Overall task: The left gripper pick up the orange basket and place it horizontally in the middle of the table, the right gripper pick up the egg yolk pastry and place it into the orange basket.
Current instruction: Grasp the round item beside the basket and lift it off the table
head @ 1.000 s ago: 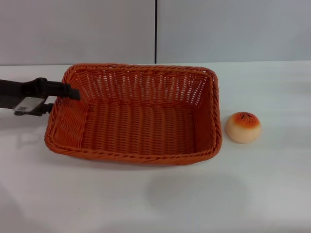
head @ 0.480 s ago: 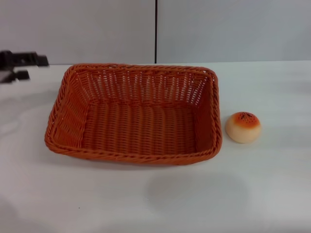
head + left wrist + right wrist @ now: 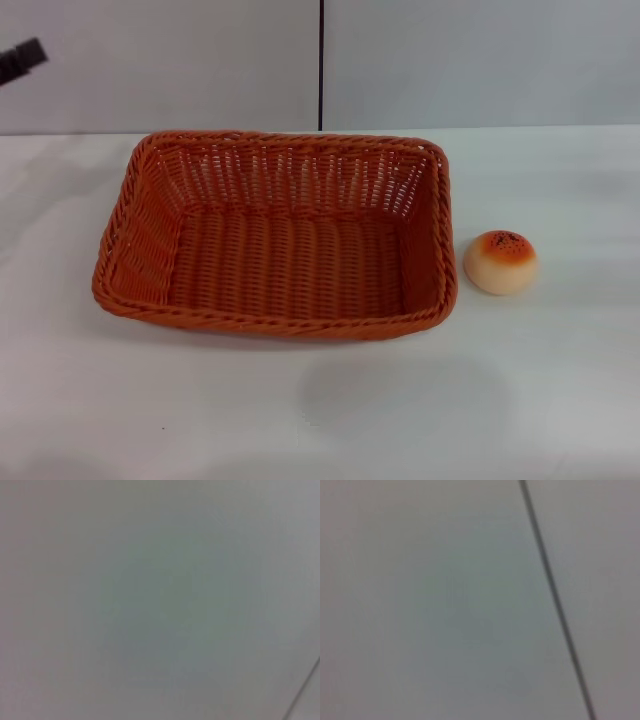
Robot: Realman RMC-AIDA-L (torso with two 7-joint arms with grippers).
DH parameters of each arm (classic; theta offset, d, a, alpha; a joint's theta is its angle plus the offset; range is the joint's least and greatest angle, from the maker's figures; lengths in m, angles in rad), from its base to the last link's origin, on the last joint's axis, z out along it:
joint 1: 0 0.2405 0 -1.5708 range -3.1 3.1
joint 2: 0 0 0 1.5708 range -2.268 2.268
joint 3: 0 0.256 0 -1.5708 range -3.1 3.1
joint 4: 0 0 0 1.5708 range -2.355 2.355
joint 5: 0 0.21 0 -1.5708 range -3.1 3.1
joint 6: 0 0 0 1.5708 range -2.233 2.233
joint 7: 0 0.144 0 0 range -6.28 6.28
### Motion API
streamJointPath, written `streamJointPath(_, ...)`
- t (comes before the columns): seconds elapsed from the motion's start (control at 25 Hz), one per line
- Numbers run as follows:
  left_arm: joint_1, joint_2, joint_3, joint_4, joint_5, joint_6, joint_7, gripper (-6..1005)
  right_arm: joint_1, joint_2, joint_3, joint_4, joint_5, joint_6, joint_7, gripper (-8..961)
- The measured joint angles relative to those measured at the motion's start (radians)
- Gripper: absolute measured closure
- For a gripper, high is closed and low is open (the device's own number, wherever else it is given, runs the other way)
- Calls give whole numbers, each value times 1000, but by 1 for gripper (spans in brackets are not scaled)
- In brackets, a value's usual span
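The orange basket (image 3: 275,235) lies lengthwise across the middle of the white table (image 3: 320,410), open side up, with nothing inside it. Just to its right, apart from the rim, sits the egg yolk pastry (image 3: 500,262) on the tabletop. Only a black tip of my left gripper (image 3: 22,58) shows at the far upper left edge of the head view, raised well away from the basket. My right gripper is out of view. Both wrist views show only a plain grey surface.
A grey wall with a dark vertical seam (image 3: 321,65) stands behind the table. Bare tabletop lies in front of the basket and to the right of the pastry.
My left gripper has drawn away from the basket's left rim, rising up and to the left until only its tip remains in view. The basket and the pastry have stayed put.
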Motion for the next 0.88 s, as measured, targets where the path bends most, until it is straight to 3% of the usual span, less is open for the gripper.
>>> streamJointPath(0.16, 43, 0, -1, -81, -141, -3, 182, 166, -13, 10, -50, -21, -10, 31, 6, 337)
streamJointPath(0.2, 67, 0, -1, -138, -213, -2, 304, 166, -19, 11, -123, -46, -36, 41, 37, 337)
streamJointPath(0.32, 93, -1, -1, -270, -298, 0, 511, 166, -26, 19, -178, -77, -61, 46, 84, 337)
streamJointPath(0.36, 102, -1, -1, -329, -338, 1, 615, 166, -35, 28, -197, -99, -70, 49, 109, 338)
streamJointPath(0.4, 116, -2, -2, -396, -389, 2, 766, 166, -60, 52, -216, -154, -75, 62, 151, 338)
streamJointPath(0.52, 121, -3, -2, -421, -413, 4, 815, 167, -86, 60, -224, -183, -75, 86, 181, 338)
streamJointPath(0.6, 134, -2, -4, -523, -508, 36, 961, 167, -116, 59, -224, -210, -77, 119, 270, 338)
streamJointPath(0.88, 151, -4, -12, -570, -567, 132, 1024, 167, -147, 59, -215, -373, -151, 133, 515, 338)
